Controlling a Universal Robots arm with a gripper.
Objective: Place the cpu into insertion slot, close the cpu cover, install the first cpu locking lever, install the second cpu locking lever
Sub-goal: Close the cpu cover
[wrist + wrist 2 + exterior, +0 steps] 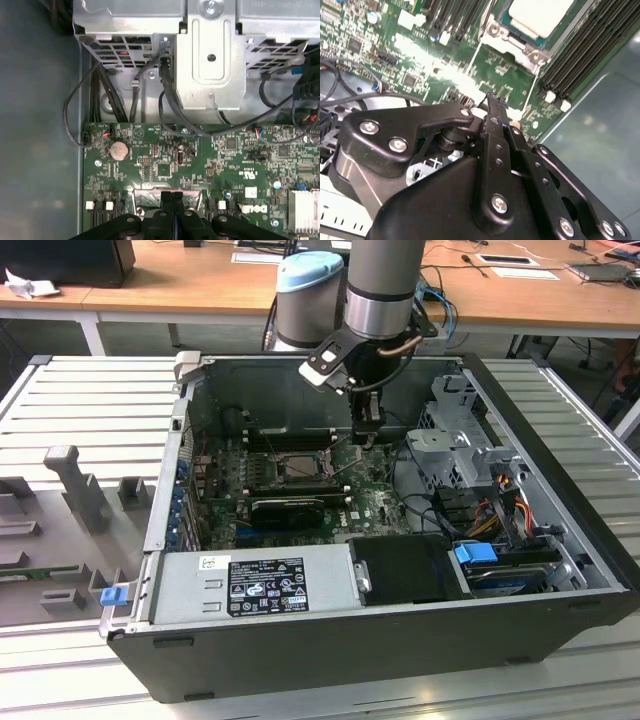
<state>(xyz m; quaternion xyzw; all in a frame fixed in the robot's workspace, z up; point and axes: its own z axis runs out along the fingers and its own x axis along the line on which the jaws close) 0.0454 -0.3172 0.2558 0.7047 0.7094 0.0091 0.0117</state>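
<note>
**Gripper**, fingers pressed together with nothing visible between them, hangs low over the motherboard. It is just to the exterior view's right of the cpu, which is seated in the insertion slot. Risk: a misaligned descent scrapes board components or slips off the thin locking lever.

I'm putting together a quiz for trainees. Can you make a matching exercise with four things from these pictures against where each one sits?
Things:
1. dull silver square cpu
2. black gripper
3. silver-grey labelled power supply box
4. small blue plastic clip

Places:
a. outside the dark case, at the exterior view's left
b. inside the case, along its near wall in the exterior view
c. within the cut-out of the silver-grey cpu cover frame
d. over the green motherboard, at the arm's end

Pairs: 1-c, 2-d, 3-b, 4-a
</note>
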